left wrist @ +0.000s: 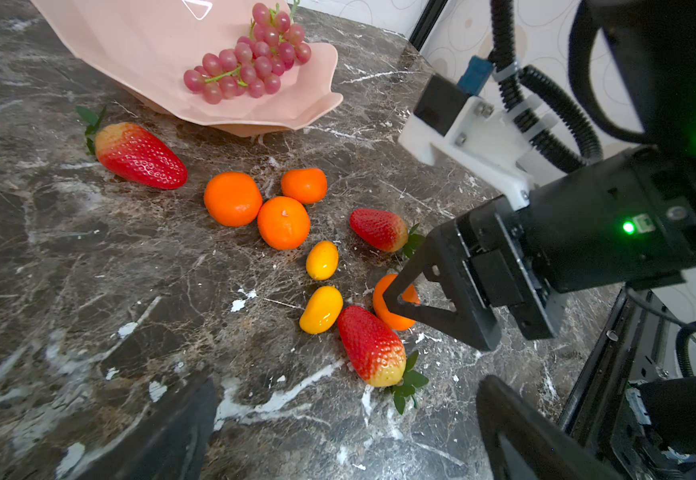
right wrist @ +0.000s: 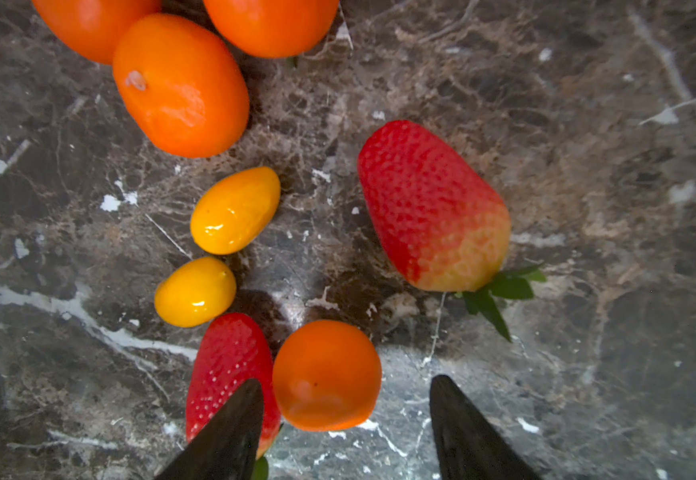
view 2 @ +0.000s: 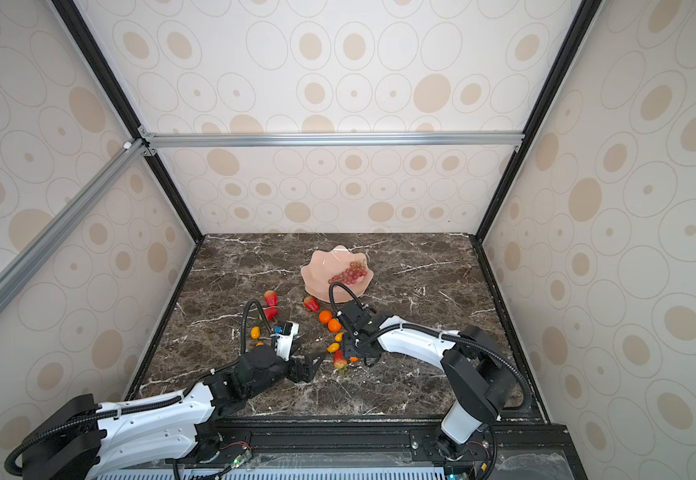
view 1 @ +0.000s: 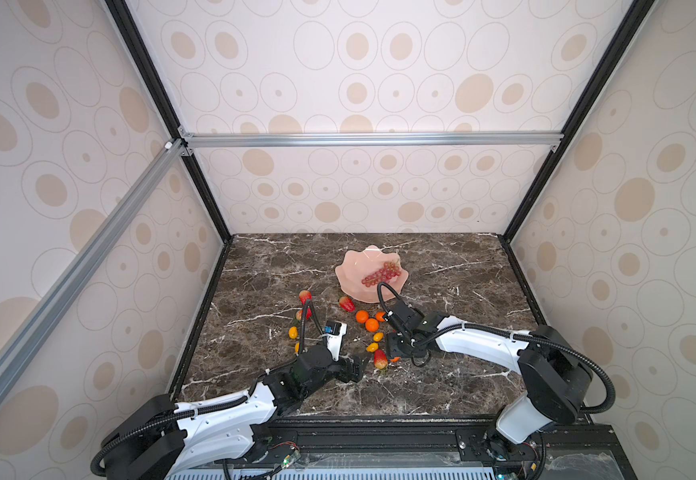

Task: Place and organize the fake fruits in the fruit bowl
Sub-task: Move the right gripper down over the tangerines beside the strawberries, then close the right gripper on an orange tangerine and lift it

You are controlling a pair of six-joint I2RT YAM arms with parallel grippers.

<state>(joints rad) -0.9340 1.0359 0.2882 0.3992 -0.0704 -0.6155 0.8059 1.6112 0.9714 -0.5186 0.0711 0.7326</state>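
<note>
The right gripper [right wrist: 346, 386] hangs low, jaws apart either side of a tangerine [right wrist: 326, 374] that sits on the marble table [view 1: 441, 374]. Nothing is clamped yet. One finger sits over the strawberry [right wrist: 230, 374] that touches this tangerine.

The left gripper [view 1: 356, 368] is spread wide and empty, near the same cluster.

The tangerine looks like hollow plastic: light, stiff, round, with a glossy skin. It would likely roll or squirt out of a skewed pinch. Best taken across its widest middle. The strawberry beside it may get nudged.

The fruit bowl [view 1: 354, 266] holds only the grape bunch [view 1: 381, 273], lying toward one side by the rim. The rest of the basin is bare.

The other tangerines and strawberries and the small oval yellow fruits [right wrist: 234, 210] all lie on the table, near the bowl.
</note>
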